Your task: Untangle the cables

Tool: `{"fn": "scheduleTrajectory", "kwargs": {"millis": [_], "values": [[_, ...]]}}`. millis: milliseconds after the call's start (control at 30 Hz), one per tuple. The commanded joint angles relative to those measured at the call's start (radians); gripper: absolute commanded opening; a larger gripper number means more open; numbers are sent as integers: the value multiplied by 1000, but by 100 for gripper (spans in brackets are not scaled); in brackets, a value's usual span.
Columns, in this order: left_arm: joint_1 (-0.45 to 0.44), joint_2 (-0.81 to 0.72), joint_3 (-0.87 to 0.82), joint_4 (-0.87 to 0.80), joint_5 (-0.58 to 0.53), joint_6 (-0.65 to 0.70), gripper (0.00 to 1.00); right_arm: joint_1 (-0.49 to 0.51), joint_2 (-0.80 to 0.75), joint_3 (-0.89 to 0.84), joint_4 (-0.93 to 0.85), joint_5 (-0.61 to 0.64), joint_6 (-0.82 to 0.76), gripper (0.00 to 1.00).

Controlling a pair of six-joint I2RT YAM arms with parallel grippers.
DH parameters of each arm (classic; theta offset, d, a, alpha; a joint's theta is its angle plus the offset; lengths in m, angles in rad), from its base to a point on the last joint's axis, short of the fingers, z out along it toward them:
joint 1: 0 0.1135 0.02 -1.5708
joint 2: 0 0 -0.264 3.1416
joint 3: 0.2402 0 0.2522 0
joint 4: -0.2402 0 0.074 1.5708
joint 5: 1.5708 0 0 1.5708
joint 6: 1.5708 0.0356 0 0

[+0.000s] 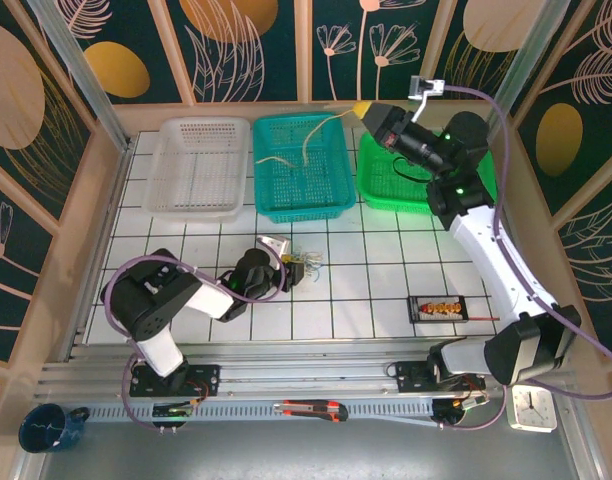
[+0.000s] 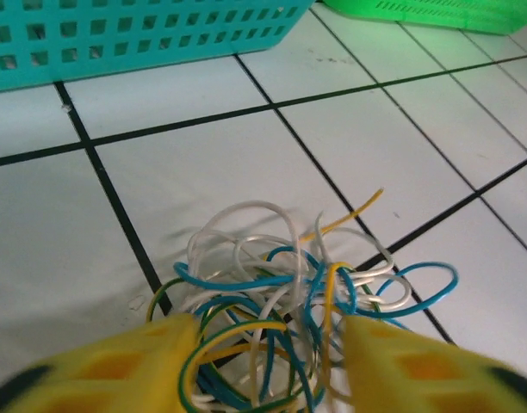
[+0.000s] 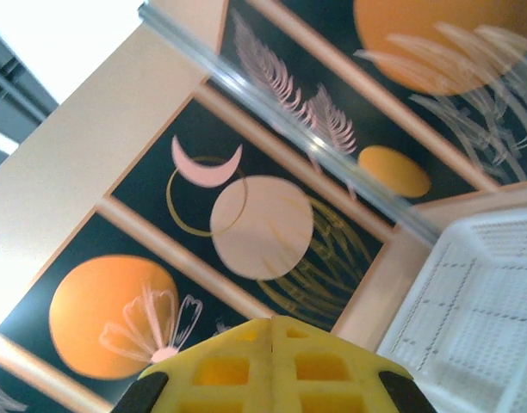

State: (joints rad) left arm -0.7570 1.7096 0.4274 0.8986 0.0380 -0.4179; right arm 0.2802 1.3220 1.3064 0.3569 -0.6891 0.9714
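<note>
The cables [image 2: 281, 292] lie as a small tangle of blue, white, yellow and green-yellow wires on the white tiled table [image 2: 203, 155], also seen as the tangle [image 1: 306, 262] from above. My left gripper [image 2: 268, 353] is open, with a yellow finger on each side of the tangle's near part. My left gripper [image 1: 289, 272] sits low on the table. My right gripper [image 1: 364, 110] is raised over the teal basket [image 1: 331, 205], jaws pressed together. A yellow cable [image 1: 311, 135] hangs from its tip into that basket. A pale cable [image 1: 276, 160] lies inside.
A white basket [image 1: 196, 205] stands left of the teal one and a green basket [image 1: 386, 185] right of it. A black tray [image 1: 441, 308] with orange parts sits front right. A box cutter [image 1: 311, 408], a clock [image 1: 531, 408] and a blue mug [image 1: 48, 428] lie near the front rail.
</note>
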Motion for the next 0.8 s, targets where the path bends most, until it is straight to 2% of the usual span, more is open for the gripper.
{"fn": "scheduleTrajectory", "kwargs": {"millis": [0,133,300,500,767], "values": [[7,-93,12,-52,17,-18,70,-52,-39,-53,41,33,2,0],[7,-186,39,-143,8,-15,98,-106,-40,-113,15,94,-50,0],[7,-276,70,-243,-35,-16,99,-169,11,-121,-16,136,-121,0],[6,-349,92,-294,-34,-49,99,-245,112,-76,-67,181,-173,0],[7,-401,109,-324,-36,-90,99,-276,250,-34,-90,291,-254,0]]}}
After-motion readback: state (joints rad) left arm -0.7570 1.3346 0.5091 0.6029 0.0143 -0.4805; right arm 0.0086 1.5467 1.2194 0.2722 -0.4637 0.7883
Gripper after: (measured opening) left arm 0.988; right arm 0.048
